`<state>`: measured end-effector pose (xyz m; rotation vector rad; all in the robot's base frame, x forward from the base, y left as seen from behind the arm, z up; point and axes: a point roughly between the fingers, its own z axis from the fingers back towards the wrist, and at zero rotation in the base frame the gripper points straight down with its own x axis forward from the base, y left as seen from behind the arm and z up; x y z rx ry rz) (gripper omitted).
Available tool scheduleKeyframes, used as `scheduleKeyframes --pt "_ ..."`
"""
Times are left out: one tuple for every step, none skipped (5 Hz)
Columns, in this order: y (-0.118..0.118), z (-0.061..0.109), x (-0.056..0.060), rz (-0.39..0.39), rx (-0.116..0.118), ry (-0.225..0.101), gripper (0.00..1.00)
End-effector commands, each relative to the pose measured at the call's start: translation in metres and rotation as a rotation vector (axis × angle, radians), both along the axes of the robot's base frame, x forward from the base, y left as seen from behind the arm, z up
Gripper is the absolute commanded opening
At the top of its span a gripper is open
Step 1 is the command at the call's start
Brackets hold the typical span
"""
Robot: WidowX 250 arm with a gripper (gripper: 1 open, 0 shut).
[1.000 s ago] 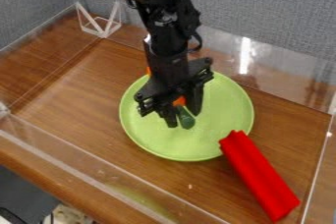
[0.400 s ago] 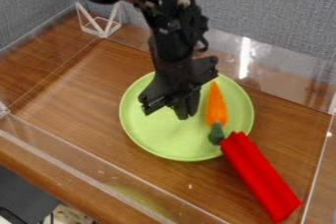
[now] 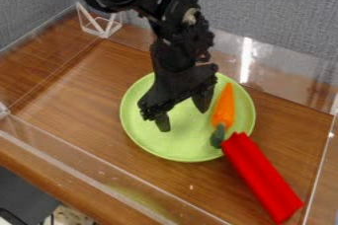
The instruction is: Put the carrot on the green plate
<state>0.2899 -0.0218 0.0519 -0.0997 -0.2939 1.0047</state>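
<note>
The orange carrot (image 3: 223,110) lies on the right part of the green plate (image 3: 165,140), its dark green stub end (image 3: 216,136) pointing toward the red block. My black gripper (image 3: 181,108) points down over the plate's middle, just left of the carrot. Its jaws stand open with nothing between them. One fingertip (image 3: 164,123) hangs low over the plate and the other sits close beside the carrot; I cannot tell if it touches it.
A long red block (image 3: 260,175) lies on the wooden table at the plate's lower right rim. A white wire stand (image 3: 99,20) sits at the back left. Clear plastic walls (image 3: 284,71) ring the table.
One second ago the gripper was shut on the carrot above the plate. The carrot now lies free on the plate's right side and the jaws have spread wide.
</note>
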Motion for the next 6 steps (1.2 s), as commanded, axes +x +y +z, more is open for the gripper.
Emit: scheduleKeyframes --pt "0.002 0.026 0.004 0.017 0.021 -0.052 1.00" --pt "0.007 0.044 0.007 0.059 0.042 -0.070 1.00" --pt "0.012 0.070 0.009 0.118 0.068 -0.102 1.00" --pt "0.019 0.093 0.008 0.192 0.111 -0.138 1.00" --pt "0.022 0.105 0.002 0.263 0.124 -0.158 1.00" --pt "0.018 0.102 0.003 0.285 0.132 -0.160 1.00"
